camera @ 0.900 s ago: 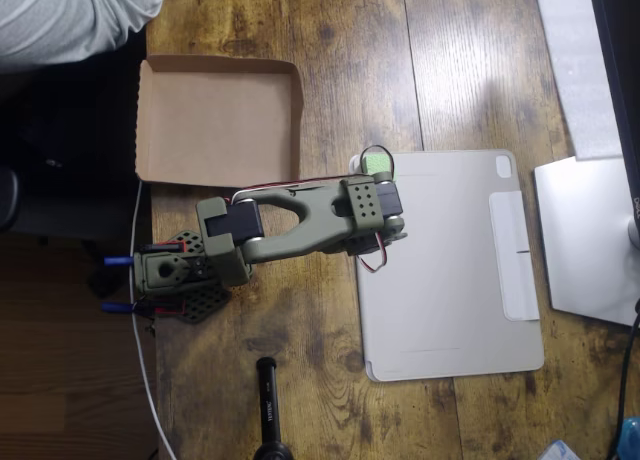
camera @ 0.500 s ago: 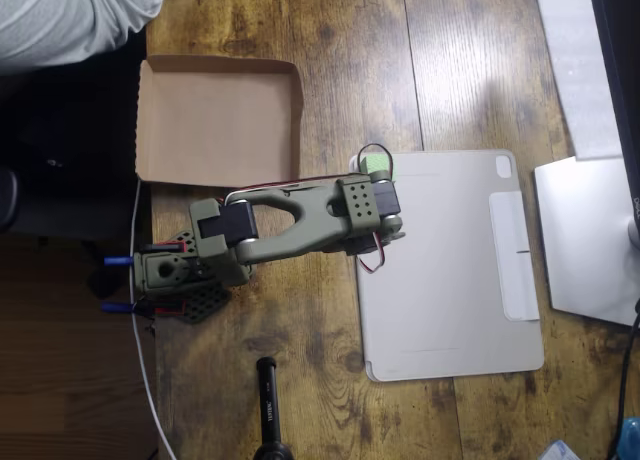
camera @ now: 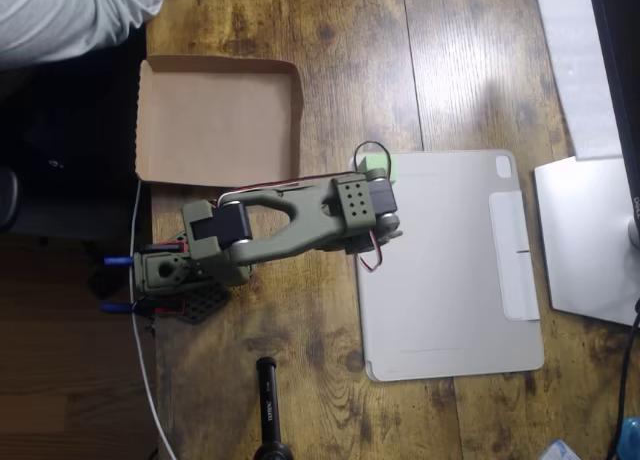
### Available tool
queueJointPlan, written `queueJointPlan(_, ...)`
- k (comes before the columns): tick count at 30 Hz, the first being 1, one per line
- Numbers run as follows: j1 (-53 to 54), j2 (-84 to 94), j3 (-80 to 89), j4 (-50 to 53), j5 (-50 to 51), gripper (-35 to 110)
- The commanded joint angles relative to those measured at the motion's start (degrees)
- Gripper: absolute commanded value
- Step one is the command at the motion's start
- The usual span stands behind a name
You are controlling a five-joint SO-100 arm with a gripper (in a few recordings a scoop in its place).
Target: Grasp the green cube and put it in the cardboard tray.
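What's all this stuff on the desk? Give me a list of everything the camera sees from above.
green cube: one, light lime green, at the top left corner of the tablet cover, partly hidden by the arm
cardboard tray: one, brown, upper left of the table, nothing inside
tablet cover: one, pale grey, right of centre on the table
table: one, dark brown wood planks
silver device: one, light grey, right edge
black cylinder: one, bottom edge, below the arm
white cable: one, runs down the left side of the table
person's sleeve: one, grey, top left corner
robot arm: one, olive green, base at left, reaching right toward the cube; its gripper is hidden under the wrist
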Motion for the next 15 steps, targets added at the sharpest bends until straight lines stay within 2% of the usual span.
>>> queueJointPlan(1,-0.18,2.02,-2.37,-0.7,2.11,0)
queueJointPlan(15,4.75,-1.93,-8.17,-5.54,4.04,0)
